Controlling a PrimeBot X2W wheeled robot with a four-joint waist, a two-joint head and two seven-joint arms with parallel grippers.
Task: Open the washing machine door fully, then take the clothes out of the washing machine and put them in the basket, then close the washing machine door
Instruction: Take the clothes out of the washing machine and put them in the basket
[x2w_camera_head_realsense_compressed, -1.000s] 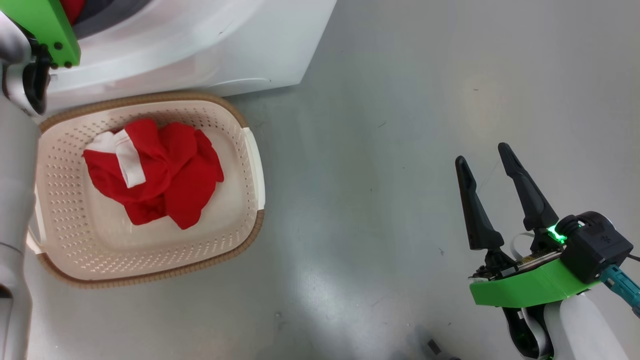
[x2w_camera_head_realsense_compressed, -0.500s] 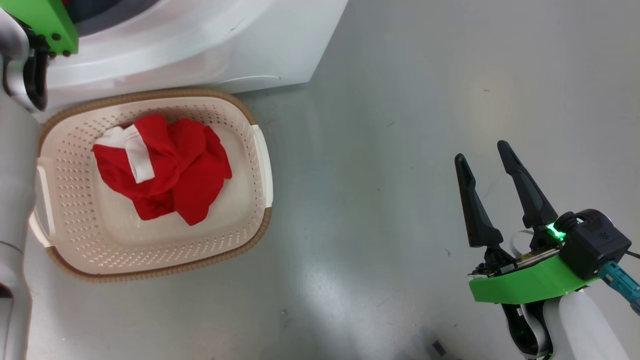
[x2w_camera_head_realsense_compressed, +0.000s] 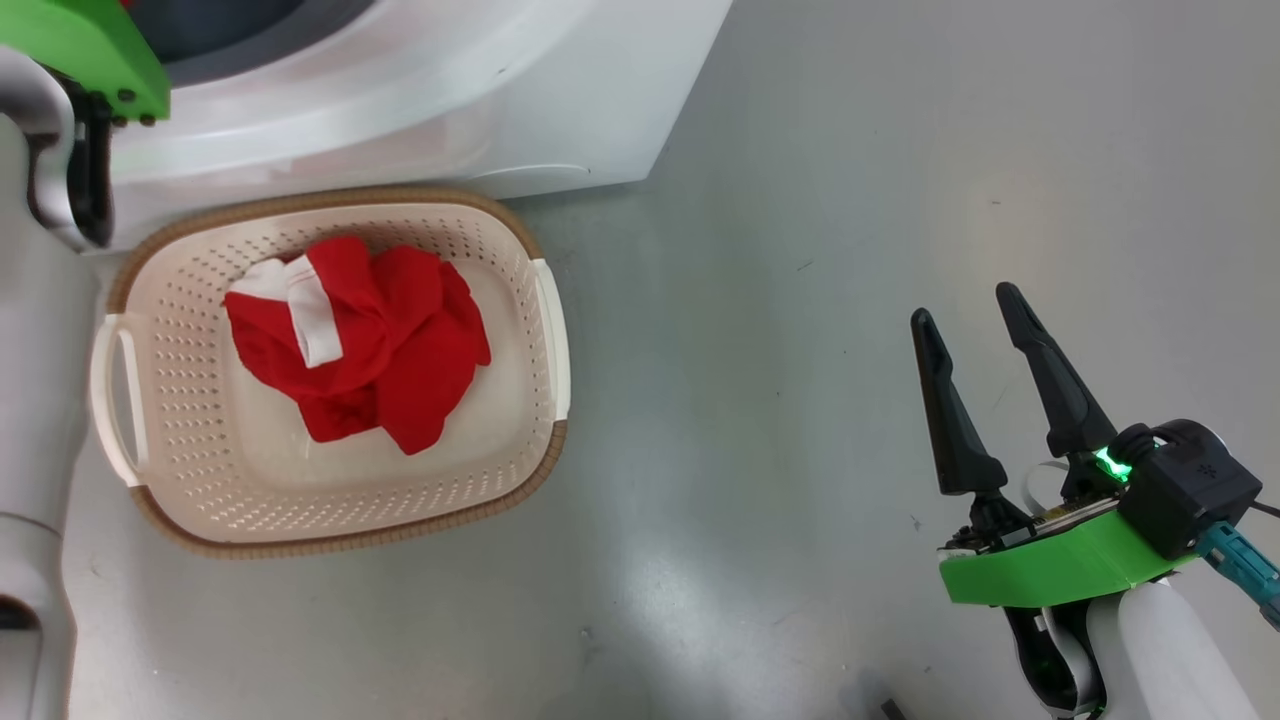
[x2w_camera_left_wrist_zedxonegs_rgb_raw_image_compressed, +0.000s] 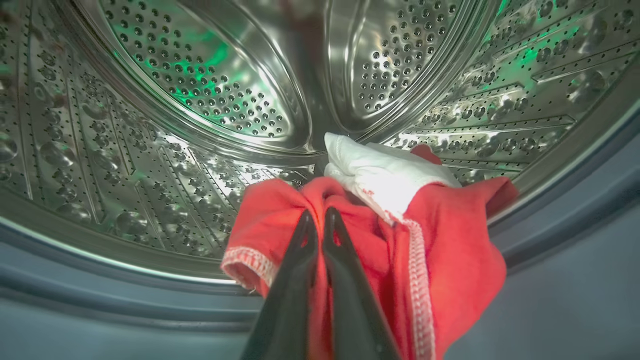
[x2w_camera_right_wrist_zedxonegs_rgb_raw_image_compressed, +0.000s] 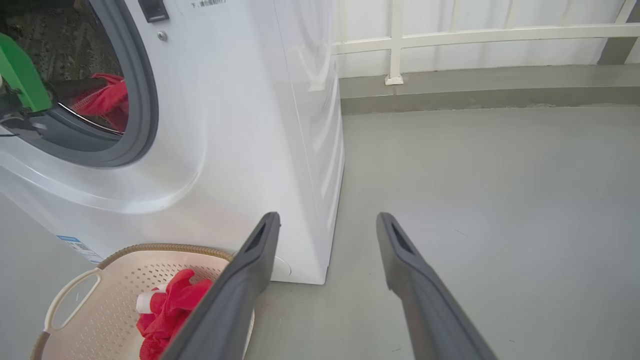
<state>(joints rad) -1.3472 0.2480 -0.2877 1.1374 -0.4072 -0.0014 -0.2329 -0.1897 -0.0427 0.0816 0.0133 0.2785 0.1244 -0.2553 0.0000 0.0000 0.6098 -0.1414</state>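
Observation:
Inside the washing machine's (x2w_camera_right_wrist_zedxonegs_rgb_raw_image_compressed: 240, 130) steel drum (x2w_camera_left_wrist_zedxonegs_rgb_raw_image_compressed: 210, 95), my left gripper (x2w_camera_left_wrist_zedxonegs_rgb_raw_image_compressed: 317, 217) is shut on a red garment with a white panel (x2w_camera_left_wrist_zedxonegs_rgb_raw_image_compressed: 440, 240), which hangs over the grey rubber ring. The right wrist view shows that same garment (x2w_camera_right_wrist_zedxonegs_rgb_raw_image_compressed: 102, 100) in the drum opening. Another red and white garment (x2w_camera_head_realsense_compressed: 365, 335) lies in the cream basket (x2w_camera_head_realsense_compressed: 545, 330) on the floor in front of the machine (x2w_camera_head_realsense_compressed: 430, 90). Far to the right, my right gripper (x2w_camera_head_realsense_compressed: 965, 305) is open and empty above bare floor. The washing machine door is out of view.
Grey floor (x2w_camera_head_realsense_compressed: 800, 250) spreads wide to the right of the machine and basket. A white railing and a low kerb (x2w_camera_right_wrist_zedxonegs_rgb_raw_image_compressed: 475, 90) run along the far side. My left arm's pale forearm (x2w_camera_head_realsense_compressed: 30, 400) stands along the left edge beside the basket.
The head camera has shifted, so the basket and machine sit further right in the picture. My left gripper has finished closing. The right gripper has not moved.

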